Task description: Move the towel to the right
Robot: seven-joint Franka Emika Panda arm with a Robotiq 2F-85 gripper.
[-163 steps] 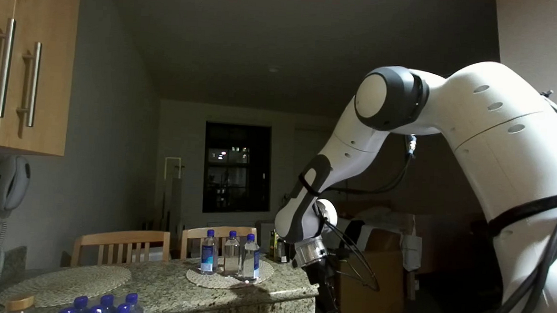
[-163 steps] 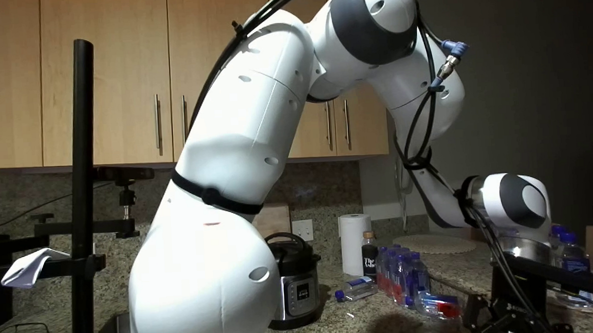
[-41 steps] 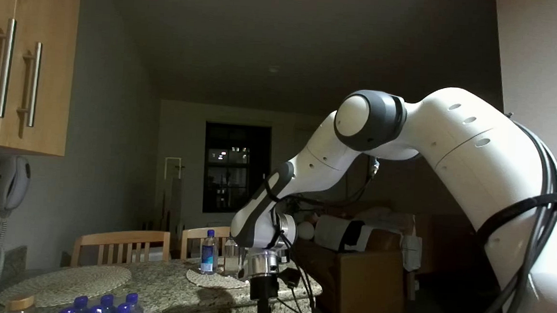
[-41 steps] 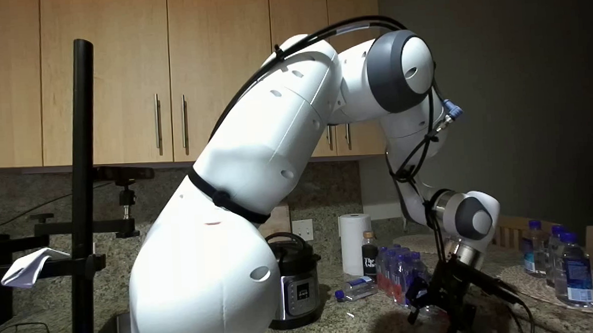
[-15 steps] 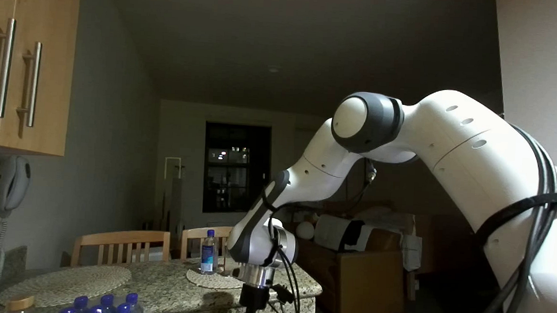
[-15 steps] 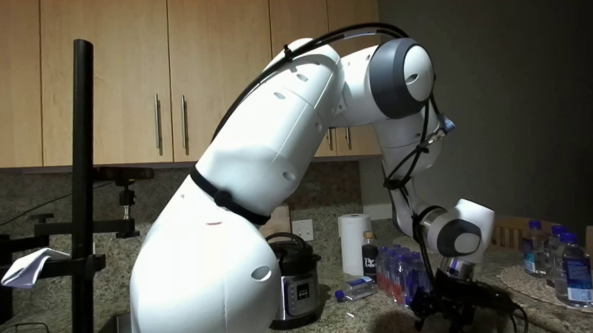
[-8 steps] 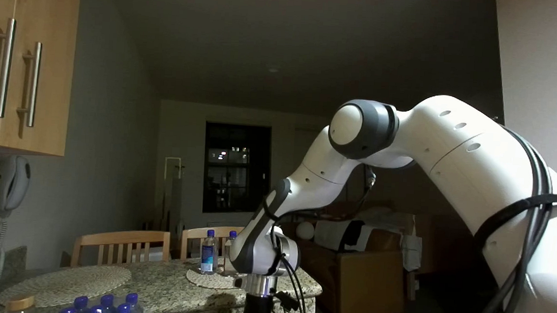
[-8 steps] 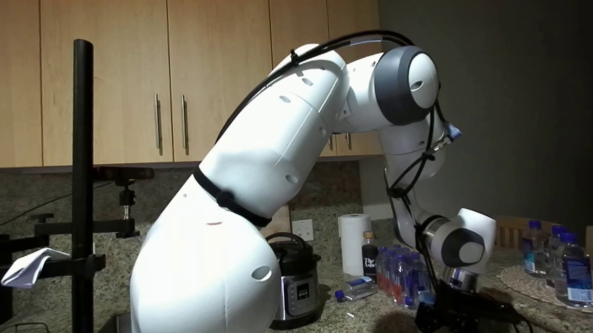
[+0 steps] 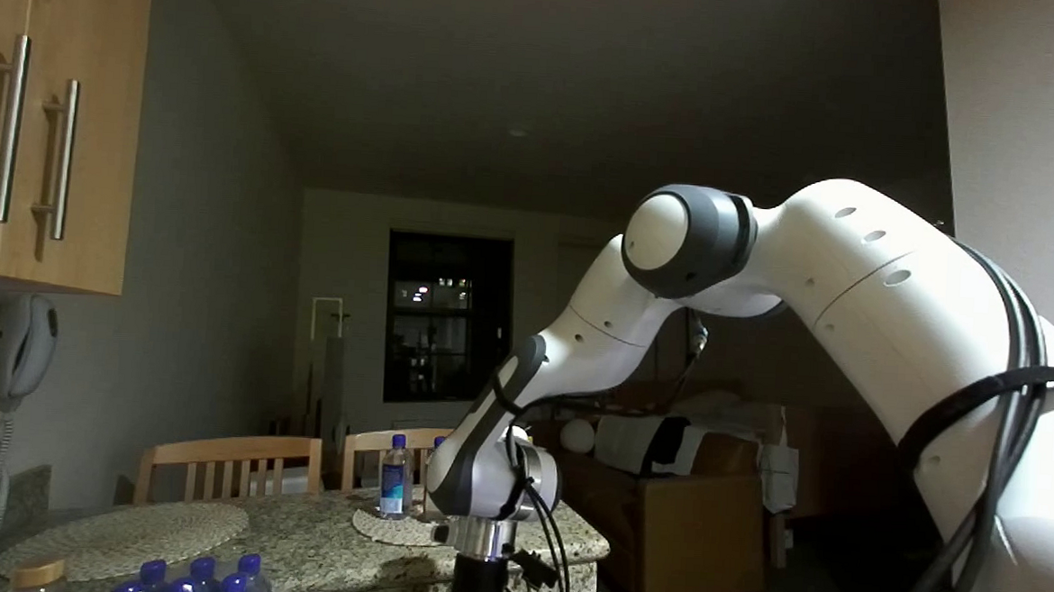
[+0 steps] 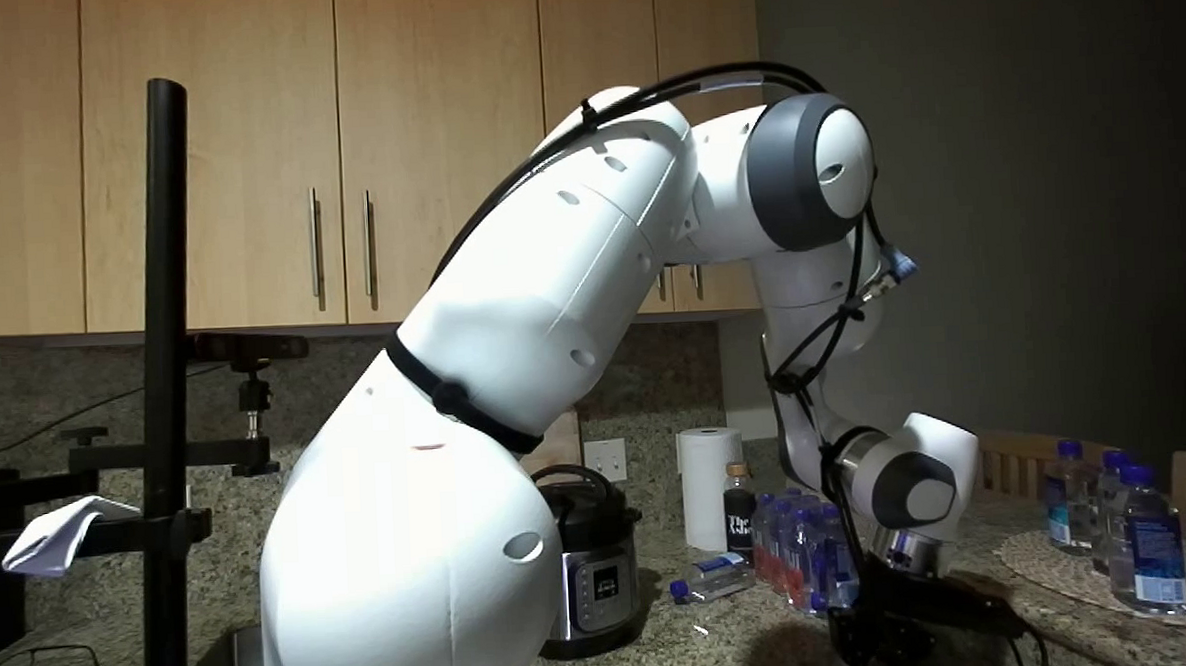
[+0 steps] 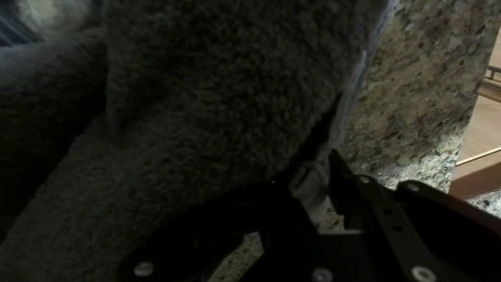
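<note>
The towel (image 11: pixel 219 98) is dark grey-brown and fluffy, lying rumpled over most of the wrist view. Its lighter hem runs down the right side, and a bunched fold of it sits between the fingers of my gripper (image 11: pixel 309 170). The right finger (image 11: pixel 348 188) presses against one side of that fold and the dark left finger lies against the other, so the jaws are shut on the towel. In both exterior views the towel is out of view below the picture; only the upper part of the gripper shows there, pointing down.
Granite counter (image 11: pixel 415 86) borders the towel, ending at an edge on the right. In an exterior view, bottles (image 10: pixel 1148 549) stand on a woven mat (image 10: pixel 1023 554). More bottles (image 10: pixel 798 554), a lying bottle (image 10: pixel 714 578), a paper roll (image 10: pixel 710 488) and a cooker (image 10: pixel 593 573) stand around the arm.
Compared with the oldest frames, the arm has come lower and the hand has moved left in both exterior views. Over the last second it has sunk slightly further.
</note>
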